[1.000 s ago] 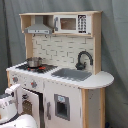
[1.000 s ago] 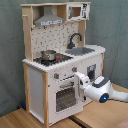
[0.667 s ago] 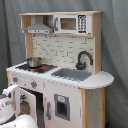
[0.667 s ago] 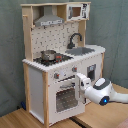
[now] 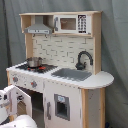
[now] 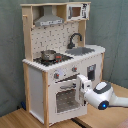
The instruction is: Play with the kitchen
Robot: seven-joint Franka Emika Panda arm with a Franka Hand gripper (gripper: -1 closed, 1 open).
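Note:
The kitchen (image 5: 65,55) is a tall white and light-wood toy. It has a hood (image 5: 39,27), a microwave shelf (image 5: 70,23), a black faucet (image 5: 83,59) and a grey sink (image 5: 72,74). A small metal pot (image 6: 48,54) sits on the stovetop. In the second exterior view my gripper (image 6: 80,86) is up against the right edge of the oven door (image 6: 64,97), just below the knobs (image 6: 56,75). In the first exterior view the gripper (image 5: 9,100) shows at the lower left, in front of the oven.
A grey curtain hangs behind the kitchen (image 6: 55,45) in both exterior views. The toy stands on a wooden surface (image 6: 30,117). My white arm (image 6: 102,95) reaches in from the second exterior view's lower right. A cupboard door (image 5: 61,106) with a grey panel is beside the oven.
The gripper has shifted slightly down and toward the oven door. The kitchen and pot have not moved.

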